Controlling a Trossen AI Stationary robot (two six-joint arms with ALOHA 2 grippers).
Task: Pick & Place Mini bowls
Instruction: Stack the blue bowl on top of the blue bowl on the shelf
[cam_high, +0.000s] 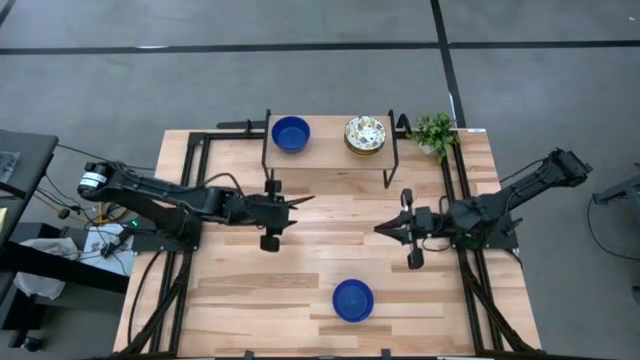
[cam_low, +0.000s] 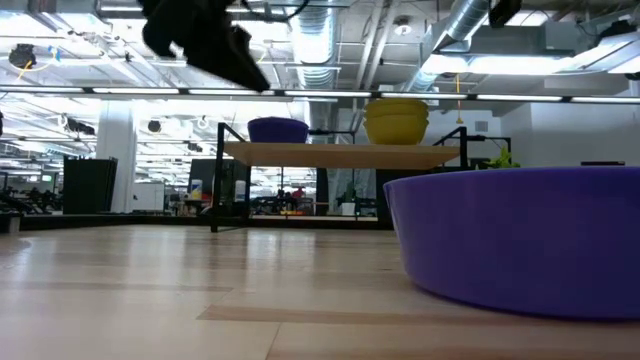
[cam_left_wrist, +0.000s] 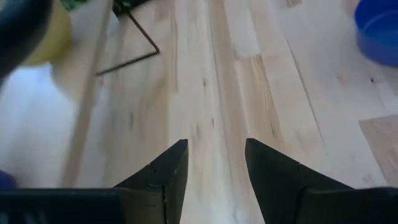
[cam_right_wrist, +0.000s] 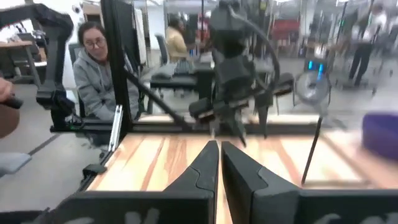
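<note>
A raised wooden shelf (cam_high: 330, 155) stands at the table's far side. On it sit one cobalt blue bowl (cam_high: 290, 132) (cam_low: 277, 128) and a stack of cream floral bowls (cam_high: 365, 135) with yellowish outsides (cam_low: 397, 120). Another blue bowl (cam_high: 352, 300) (cam_low: 520, 240) rests upright on the table near the near edge. My left gripper (cam_high: 300, 203) (cam_left_wrist: 214, 155) hovers open above bare wood just in front of the shelf, holding nothing. My right gripper (cam_high: 380, 228) (cam_right_wrist: 219, 155) is shut and empty, right of the table's middle, pointing toward the left arm.
A small green plant (cam_high: 435, 130) stands by the shelf's right end. Black frame rails (cam_high: 180, 200) run along both table sides. The shelf's thin metal legs (cam_left_wrist: 140, 37) stand near my left gripper. People (cam_right_wrist: 96, 68) sit beyond the table's left side.
</note>
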